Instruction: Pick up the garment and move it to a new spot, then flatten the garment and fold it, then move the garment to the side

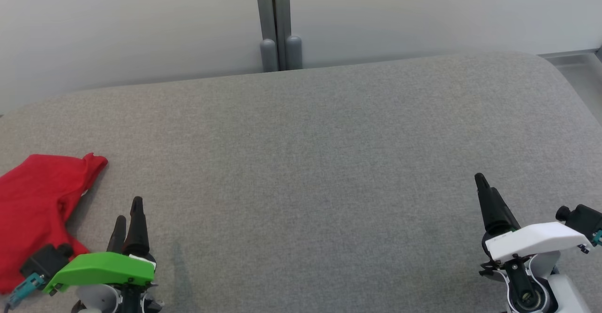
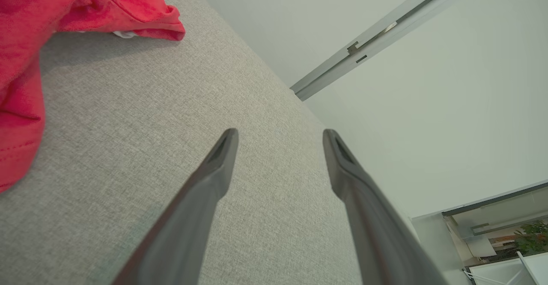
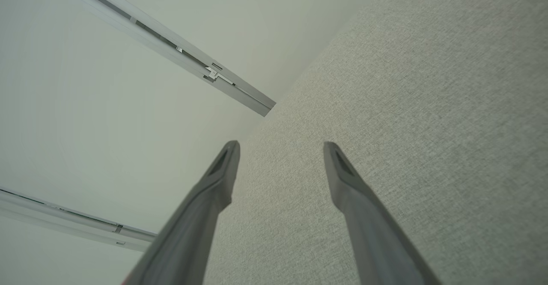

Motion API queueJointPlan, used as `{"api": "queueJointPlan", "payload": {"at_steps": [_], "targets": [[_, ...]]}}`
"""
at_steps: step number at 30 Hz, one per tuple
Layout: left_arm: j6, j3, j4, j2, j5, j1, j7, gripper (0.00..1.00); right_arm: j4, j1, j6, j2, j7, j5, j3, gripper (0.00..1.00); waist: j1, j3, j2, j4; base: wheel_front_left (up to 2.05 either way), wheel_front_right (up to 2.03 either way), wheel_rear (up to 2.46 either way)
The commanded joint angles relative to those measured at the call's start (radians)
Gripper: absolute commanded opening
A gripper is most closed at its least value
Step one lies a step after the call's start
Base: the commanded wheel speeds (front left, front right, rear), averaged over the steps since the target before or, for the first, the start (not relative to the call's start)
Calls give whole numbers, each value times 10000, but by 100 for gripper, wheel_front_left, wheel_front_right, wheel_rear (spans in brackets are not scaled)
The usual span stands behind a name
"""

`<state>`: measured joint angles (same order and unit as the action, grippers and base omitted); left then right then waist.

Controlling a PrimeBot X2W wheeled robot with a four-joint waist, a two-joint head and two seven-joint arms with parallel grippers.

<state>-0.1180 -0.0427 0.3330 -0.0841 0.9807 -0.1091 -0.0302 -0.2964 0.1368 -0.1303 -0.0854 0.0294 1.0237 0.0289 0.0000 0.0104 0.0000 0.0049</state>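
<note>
The garment (image 1: pixel 37 200) is red and lies loosely folded at the left edge of the grey fabric surface (image 1: pixel 301 162); a small bit of white peeks from under its far fold. In the left wrist view the garment (image 2: pixel 25 41) is at the upper left. My left gripper (image 1: pixel 128 209) hovers just right of it, open and holding nothing, and the same gap shows in its own view (image 2: pixel 279 133). Far off at the lower right, my right gripper (image 1: pixel 485 183) is also open over bare fabric (image 3: pixel 280 144).
A pale wall runs behind the surface, with a grey post (image 1: pixel 281 45) at its middle. The surface's far right corner is rounded, and floor (image 1: pixel 578 68) shows beyond it. Bare fabric spans the stretch between the two grippers.
</note>
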Motion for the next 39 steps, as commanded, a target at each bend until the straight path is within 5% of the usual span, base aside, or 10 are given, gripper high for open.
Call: {"api": "queueJointPlan", "payload": {"at_steps": [1, 39], "targets": [[69, 44, -48, -177, -454, -362, -130, 100, 81, 311, -2, -116, 129, -450, -52, 100, 0, 3, 0, -3, 0, 0, 0], [737, 1067, 286, -145, -5096, -112, -1276, 100, 183, -59, -4, 355, 1284, -5668, -216, 100, 0, 25, 0, -36, 0, 0, 0]]}}
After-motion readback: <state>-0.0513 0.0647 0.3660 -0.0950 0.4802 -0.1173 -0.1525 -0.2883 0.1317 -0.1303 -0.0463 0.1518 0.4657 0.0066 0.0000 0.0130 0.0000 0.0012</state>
